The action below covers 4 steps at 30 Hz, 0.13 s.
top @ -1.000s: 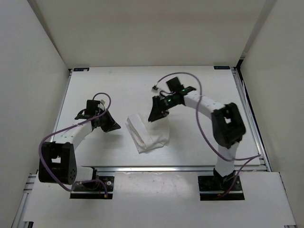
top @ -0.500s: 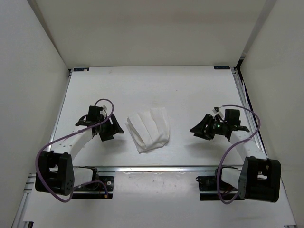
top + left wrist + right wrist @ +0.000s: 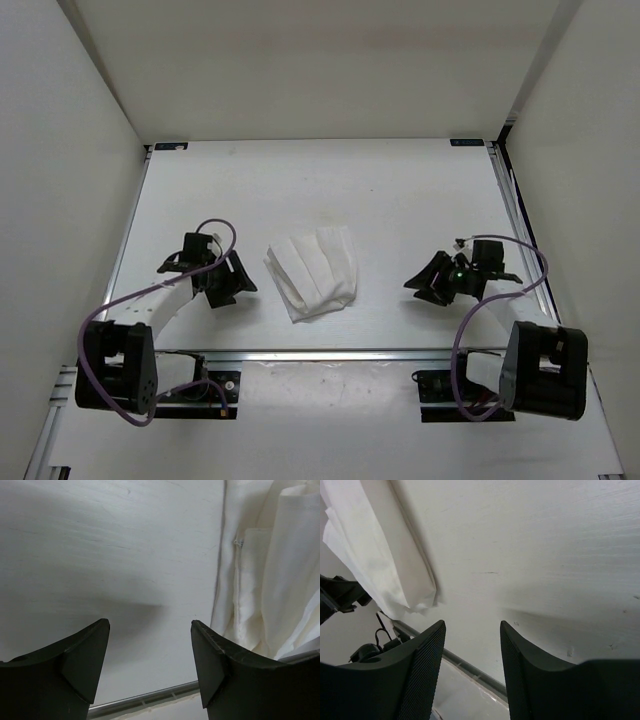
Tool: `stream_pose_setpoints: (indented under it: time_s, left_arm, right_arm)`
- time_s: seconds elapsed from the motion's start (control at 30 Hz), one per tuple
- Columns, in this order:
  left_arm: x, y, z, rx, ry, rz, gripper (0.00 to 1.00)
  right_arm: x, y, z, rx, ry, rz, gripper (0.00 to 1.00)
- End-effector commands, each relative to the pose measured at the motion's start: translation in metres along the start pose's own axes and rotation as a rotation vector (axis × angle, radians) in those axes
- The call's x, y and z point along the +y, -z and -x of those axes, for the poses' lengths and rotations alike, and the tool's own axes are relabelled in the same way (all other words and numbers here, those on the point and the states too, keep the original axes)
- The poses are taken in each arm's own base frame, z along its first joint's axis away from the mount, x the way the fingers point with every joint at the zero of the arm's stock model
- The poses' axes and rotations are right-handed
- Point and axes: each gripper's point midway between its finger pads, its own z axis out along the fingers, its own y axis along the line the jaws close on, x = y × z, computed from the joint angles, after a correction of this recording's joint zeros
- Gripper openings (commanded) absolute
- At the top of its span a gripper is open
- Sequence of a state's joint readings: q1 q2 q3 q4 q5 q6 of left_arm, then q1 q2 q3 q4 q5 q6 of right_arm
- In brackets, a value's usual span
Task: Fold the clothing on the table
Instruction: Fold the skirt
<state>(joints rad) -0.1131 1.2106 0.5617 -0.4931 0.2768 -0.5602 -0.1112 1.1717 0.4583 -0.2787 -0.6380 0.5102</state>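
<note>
Two arms crouch low over the white table (image 3: 300,190), which is boxed in by plain white walls (image 3: 60,220) on the left, back and right.

At the left, the left gripper (image 3: 230,282) hangs just above the tabletop. Its dark fingers stand spread apart with nothing between them, only bare, faintly scuffed surface and a soft shadow. A purple cable (image 3: 215,228) loops over its wrist.

Just off that gripper's right finger lies the clothing (image 3: 315,272), a thin white piece gathered into a layered, wrinkly bundle. A stitched hem runs along the side facing the fingers. It rests flat on the table between the two grippers, nearer the left one.

Well apart from the bundle, the right gripper (image 3: 428,280) points back toward it. Its fingers are also parted and hold nothing, with plain tabletop beneath them.

A metal rail (image 3: 330,353) runs along the near edge of the table, in front of both grippers, and another lines the right edge below the right wall.
</note>
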Motion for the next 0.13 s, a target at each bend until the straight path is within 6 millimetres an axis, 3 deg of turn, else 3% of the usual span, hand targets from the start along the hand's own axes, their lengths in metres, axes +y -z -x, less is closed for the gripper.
stream_pose_setpoints:
  time_s: [0.0, 0.1]
  left_arm:
    - [-0.0014, 0.0031, 0.0042, -0.028, -0.016, -0.02, 0.77]
    - [0.0029, 0.0042, 0.0053, -0.035, -0.034, 0.007, 0.79]
  right_arm:
    - [0.0138, -0.0046, 0.0146, -0.018, 0.059, 0.018, 0.53]
    - [0.0165, -0.0094, 0.0153, 0.011, 0.061, 0.01, 0.53]
